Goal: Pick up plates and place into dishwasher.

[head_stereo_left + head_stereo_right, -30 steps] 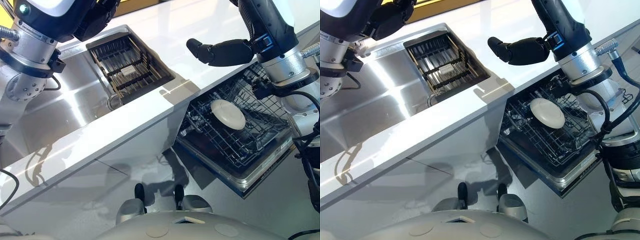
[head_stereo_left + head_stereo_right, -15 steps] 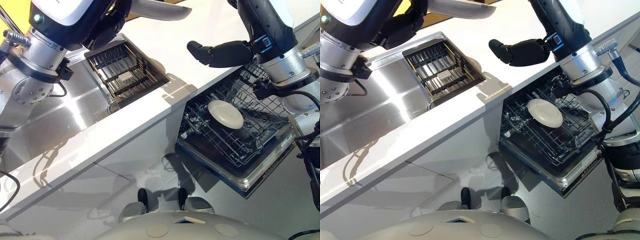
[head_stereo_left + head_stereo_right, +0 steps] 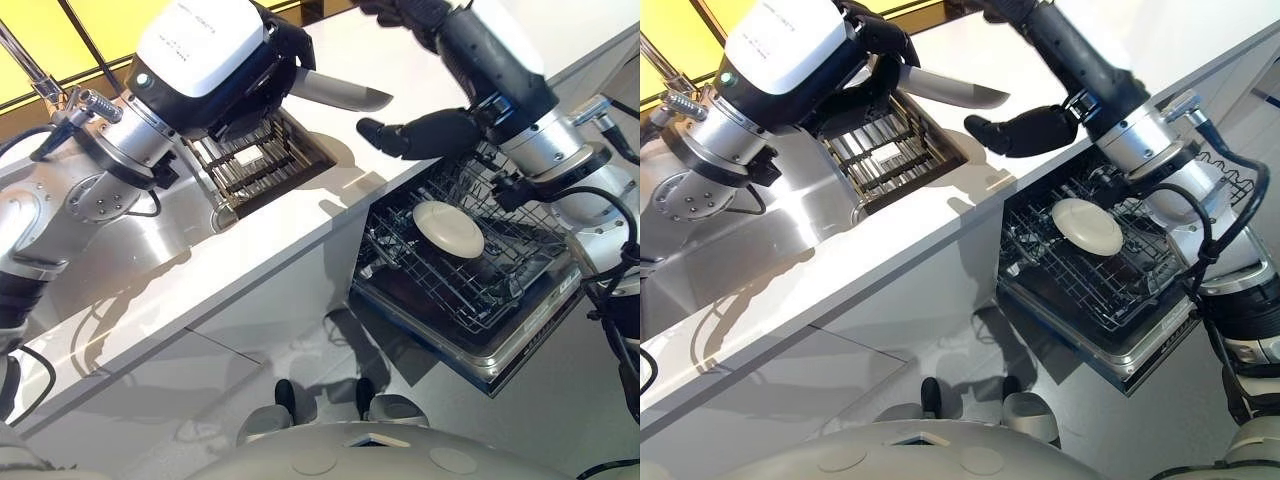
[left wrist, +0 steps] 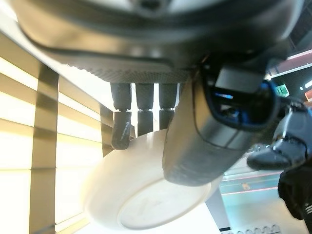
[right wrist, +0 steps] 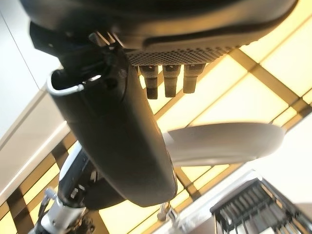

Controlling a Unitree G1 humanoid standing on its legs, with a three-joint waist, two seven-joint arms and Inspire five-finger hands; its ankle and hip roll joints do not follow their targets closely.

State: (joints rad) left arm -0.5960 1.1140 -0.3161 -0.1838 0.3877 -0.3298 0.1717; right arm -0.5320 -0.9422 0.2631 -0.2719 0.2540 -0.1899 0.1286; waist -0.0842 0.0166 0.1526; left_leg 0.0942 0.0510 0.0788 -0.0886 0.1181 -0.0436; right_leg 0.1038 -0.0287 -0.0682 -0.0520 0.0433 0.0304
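The left hand (image 4: pixel 195 146) grips a round white plate (image 3: pixel 340 92) above the white surface (image 3: pixel 335 45). The right hand (image 3: pixel 430 130), fingers relaxed and empty, hangs over the white countertop.

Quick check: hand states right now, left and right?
left hand: closed on the white plate, thumb and fingers pinching it.
right hand: open, holding nothing.
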